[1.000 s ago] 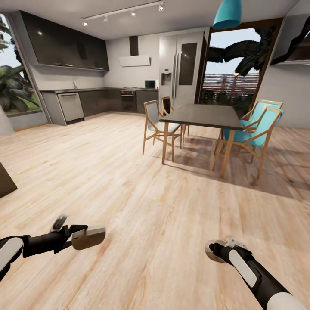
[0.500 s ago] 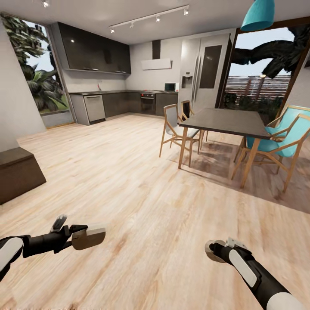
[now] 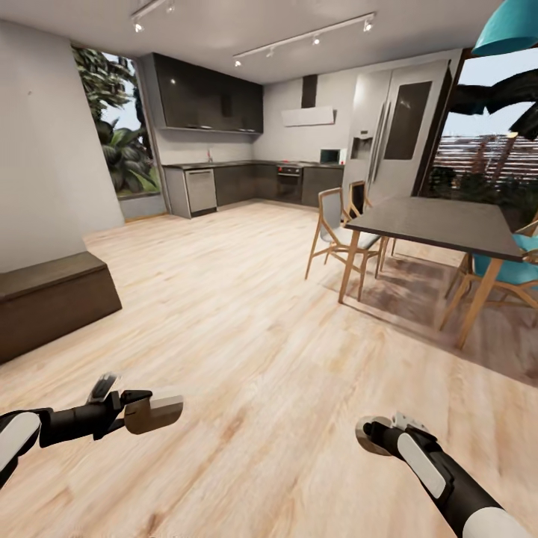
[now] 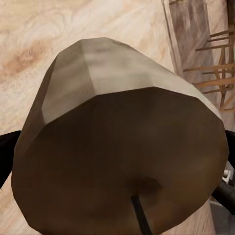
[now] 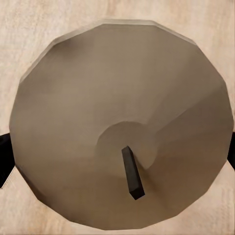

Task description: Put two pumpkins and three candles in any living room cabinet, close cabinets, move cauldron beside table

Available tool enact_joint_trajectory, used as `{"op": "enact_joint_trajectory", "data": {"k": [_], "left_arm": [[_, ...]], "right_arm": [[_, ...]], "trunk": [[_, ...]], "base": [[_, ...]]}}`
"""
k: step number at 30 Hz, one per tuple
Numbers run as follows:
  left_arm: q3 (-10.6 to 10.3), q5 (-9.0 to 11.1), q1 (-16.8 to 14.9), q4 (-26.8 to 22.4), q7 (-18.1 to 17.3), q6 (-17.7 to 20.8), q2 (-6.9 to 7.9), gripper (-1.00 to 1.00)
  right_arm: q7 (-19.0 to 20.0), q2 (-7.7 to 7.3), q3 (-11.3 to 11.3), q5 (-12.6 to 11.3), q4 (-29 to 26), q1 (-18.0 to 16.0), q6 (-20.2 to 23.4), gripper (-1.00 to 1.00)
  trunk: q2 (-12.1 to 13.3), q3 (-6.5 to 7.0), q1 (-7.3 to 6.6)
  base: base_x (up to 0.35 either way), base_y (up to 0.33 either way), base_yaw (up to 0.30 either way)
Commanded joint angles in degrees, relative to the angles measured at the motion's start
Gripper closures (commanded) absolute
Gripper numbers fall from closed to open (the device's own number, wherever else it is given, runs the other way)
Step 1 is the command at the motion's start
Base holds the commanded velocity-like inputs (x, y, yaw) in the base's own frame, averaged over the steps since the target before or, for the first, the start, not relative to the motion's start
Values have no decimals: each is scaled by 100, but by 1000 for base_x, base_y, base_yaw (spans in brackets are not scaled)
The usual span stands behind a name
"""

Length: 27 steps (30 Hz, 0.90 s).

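Left claw (image 3: pixel 153 412): clamped on a beige-tan candle (image 3: pixel 155 412), held sideways low over the floor (image 3: pixel 246 329); in the left wrist view that candle (image 4: pixel 117 147) shows end-on, wick toward the camera, with a black finger (image 4: pixel 7 152) at its flank. Right claw (image 3: pixel 371 436): clamped on a second candle (image 3: pixel 368 436), carried low at the right; in the right wrist view the second candle (image 5: pixel 122 132) presents its round face and short dark wick, pale boards behind. Floor: light wood planks, running from the arms out to the kitchen. Cabinet (image 3: pixel 52 302): low, dark brown, against the grey wall at far left, well apart from both claws, fronts not readable from this angle. Dining table (image 3: pixel 441 224): dark top, wooden legs, right of centre, with pale wooden chairs (image 3: pixel 336 232) beside it and a teal chair (image 3: pixel 515 269) at the right edge. Kitchen (image 3: pixel 246 179): dark units along the far wall, fridge (image 3: pixel 388 142) to their right.
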Motion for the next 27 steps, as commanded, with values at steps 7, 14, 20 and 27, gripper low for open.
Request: {"op": "enact_joint_trajectory", "data": {"k": [7,14,20,27], "left_arm": [[-14,-12,-7,3,-51,6,0,100],[-17,-15,-7,3,-51,6,2,100],[-15,-18,-7,3,-51,5,2,100],[-15,-13,-7,3,-51,5,-1,100]], "right_arm": [[-56,-9,31,-55,-17,-3,7,100],[-56,-9,33,-57,-14,-1,5,100],[-56,-9,32,-56,-15,-3,6,100],[-56,-9,30,-57,-13,-4,6,100]], "trunk": [[280,150,-155],[560,308,-309],[801,444,-441],[1082,604,-595]], "base": [[0,0,276],[0,0,271],[0,0,269],[0,0,267]]}}
